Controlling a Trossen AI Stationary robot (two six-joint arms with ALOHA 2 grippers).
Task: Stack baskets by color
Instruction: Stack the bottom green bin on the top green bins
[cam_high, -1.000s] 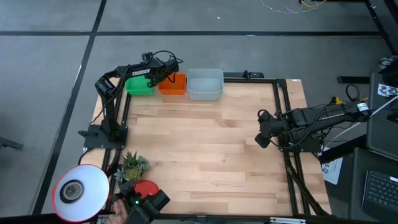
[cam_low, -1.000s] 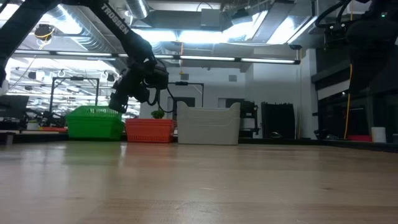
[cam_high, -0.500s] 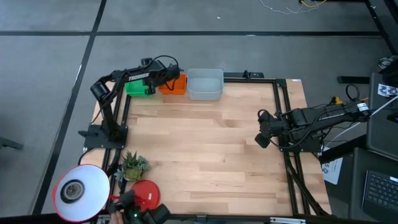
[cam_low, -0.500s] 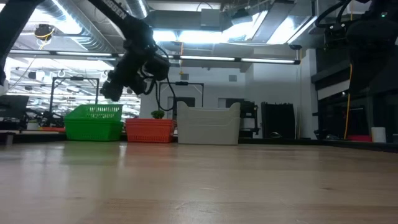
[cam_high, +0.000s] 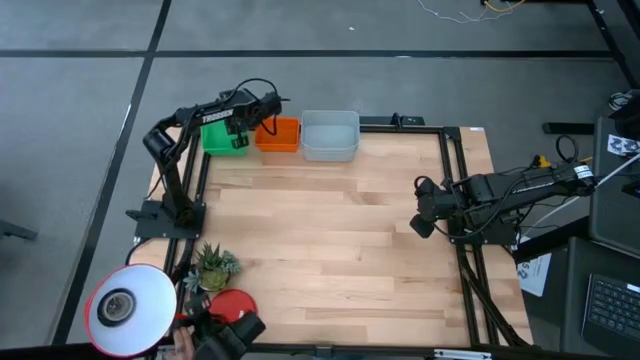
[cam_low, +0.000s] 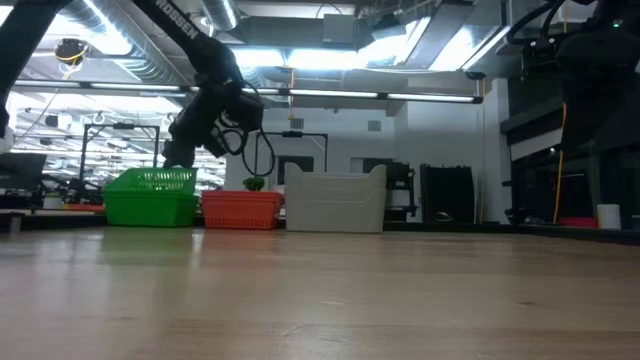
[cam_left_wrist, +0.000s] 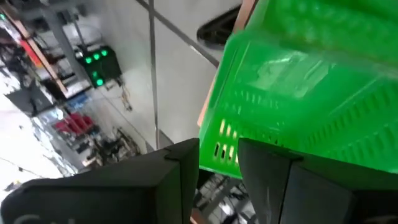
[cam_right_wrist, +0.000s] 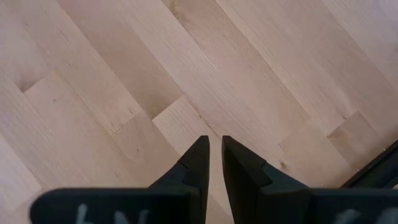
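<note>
left arm: folded up from its base at the table's 9 o'clock edge, reaching to 11 o'clock | left gripper: dark two-finger, raised, tips tilted down, fingers parted with a clear gap | right arm: raised at the 3 o'clock edge, waiting | right gripper: dark fingers nearly together, slim gap, nothing held

free: table middle, near edge | blocked: far edge, baskets in row; near-left corner, plant, lamp
</note>
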